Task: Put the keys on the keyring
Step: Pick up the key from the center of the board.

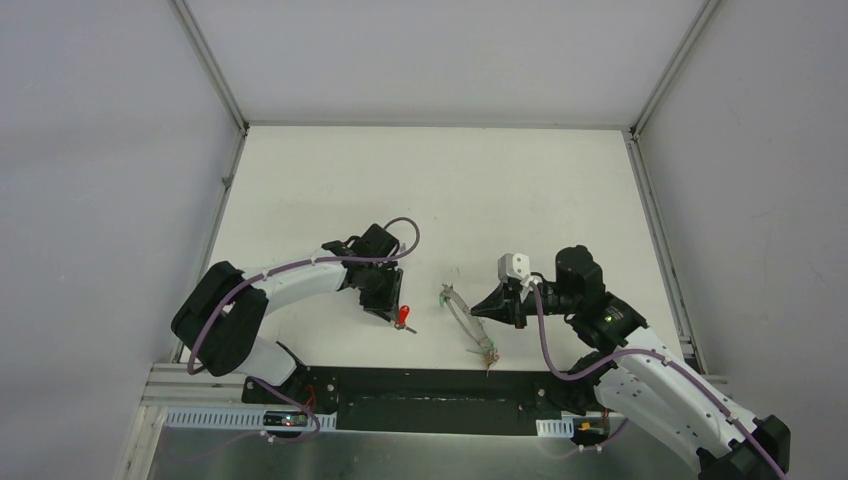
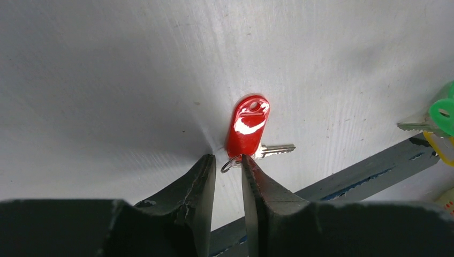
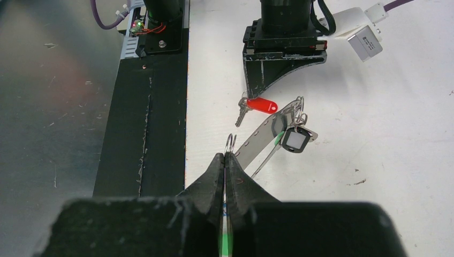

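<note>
The green key (image 2: 442, 110) is cut off by the edge of the left wrist view, with only its head and a stub of blade showing. From above, the keyring (image 1: 470, 323) is a thin grey sliver between the two arms, its outline hard to read. The right jaws are pressed together on its wire; a green streak low between them is too blurred to name. The left jaws stand a narrow gap apart, their tips on either side of the small wire loop at the end of the red key (image 2: 248, 126); whether they touch it is unclear. That key lies flat on the desk (image 1: 440, 190), near a black strip (image 1: 430, 385) along the front edge. A black-framed square tag (image 3: 294, 140) sits by the keyring. The red head is glossy plastic and the blade is silver; the desk is matte white and faintly scratched.
</note>
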Available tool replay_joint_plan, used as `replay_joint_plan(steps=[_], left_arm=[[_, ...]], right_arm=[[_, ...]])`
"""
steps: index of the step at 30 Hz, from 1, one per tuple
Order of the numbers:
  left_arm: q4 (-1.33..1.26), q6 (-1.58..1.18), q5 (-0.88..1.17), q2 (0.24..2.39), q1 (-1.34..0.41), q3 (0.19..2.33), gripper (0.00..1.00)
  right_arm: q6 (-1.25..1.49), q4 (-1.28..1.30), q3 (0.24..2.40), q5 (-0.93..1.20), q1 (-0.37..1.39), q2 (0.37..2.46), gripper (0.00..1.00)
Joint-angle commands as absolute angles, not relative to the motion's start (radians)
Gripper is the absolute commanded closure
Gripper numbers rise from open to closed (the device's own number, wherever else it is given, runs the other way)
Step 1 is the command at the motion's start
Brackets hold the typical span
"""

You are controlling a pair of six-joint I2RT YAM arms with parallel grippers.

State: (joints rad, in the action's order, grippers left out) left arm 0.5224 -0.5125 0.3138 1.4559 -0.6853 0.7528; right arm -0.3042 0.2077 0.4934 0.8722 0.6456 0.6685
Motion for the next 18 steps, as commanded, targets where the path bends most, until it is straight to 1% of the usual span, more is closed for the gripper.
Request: replay_joint_plan(steps=[1, 8, 12, 16, 18], left_arm=[[0.524, -0.492, 0.301, 1.43, -0.676, 0.732, 0.75], [0.513, -0.488, 0.327, 1.427, -0.676, 0.731, 0.79], [0.509, -0.482, 0.342, 1.435, -0.676, 0.732, 0.87], [0.5, -0.476, 0.36, 1.431, -0.677, 0.729, 0.93], [0.497, -0.473, 0.366, 1.425, -0.676, 0.729, 0.99]], right_arm=[[-0.289, 0.157, 0.546, 0.897, 0.642, 0.67, 1.0], [-0.285, 0.149, 0.545, 0.899, 0.644, 0.675, 1.0], [-0.284, 0.149, 0.543, 0.899, 0.643, 0.672, 1.0], [-0.284, 0.148, 0.543, 0.897, 0.644, 0.67, 1.0], [-0.284, 0.149, 0.543, 0.897, 0.643, 0.67, 1.0]])
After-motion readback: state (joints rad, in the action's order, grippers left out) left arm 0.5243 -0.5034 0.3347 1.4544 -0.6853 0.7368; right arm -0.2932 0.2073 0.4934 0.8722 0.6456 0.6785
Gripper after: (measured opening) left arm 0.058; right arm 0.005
